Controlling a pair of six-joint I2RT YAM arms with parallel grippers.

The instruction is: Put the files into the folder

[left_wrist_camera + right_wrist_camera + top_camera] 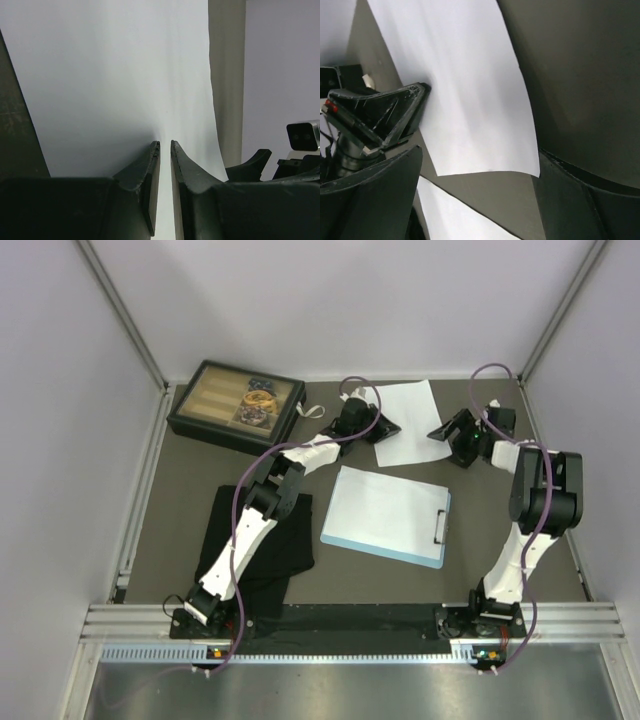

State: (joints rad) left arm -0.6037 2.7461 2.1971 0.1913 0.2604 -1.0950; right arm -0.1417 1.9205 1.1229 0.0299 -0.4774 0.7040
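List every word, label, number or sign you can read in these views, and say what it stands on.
No readable text in any view.
Paper sheets: blank.
Blue clipboard: no print visible.
Compartment box: no label can be made out.
Arm bases: tiny coloured spots nearby, too small to read.

folder [385, 515]: middle of the desk [170, 525], clip [440, 526] at its right end
file [405, 412]: behind the folder, toward the far edge
box [235, 405]: far left corner
cloth [292, 540]: left of the folder, near side
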